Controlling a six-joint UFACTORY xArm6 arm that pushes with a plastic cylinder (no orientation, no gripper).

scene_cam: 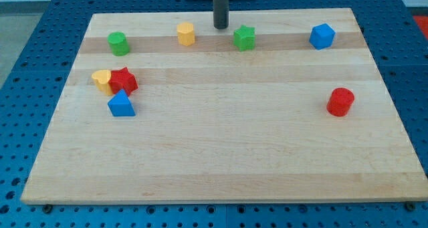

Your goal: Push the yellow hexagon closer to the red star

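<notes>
The yellow hexagon (186, 34) sits near the top of the board, left of centre. The red star (123, 80) lies at the left side, touching a yellow heart-like block (101, 79) on its left. My tip (221, 27) stands at the top centre, between the yellow hexagon to its left and a green star (245, 38) to its right, touching neither. The hexagon is well up and to the right of the red star.
A green cylinder (119, 43) sits at the top left. A blue triangular block (121, 104) lies just below the red star. A blue hexagon-like block (322, 36) is at the top right, a red cylinder (340, 101) at the right. The wooden board (221, 161) rests on a blue perforated table.
</notes>
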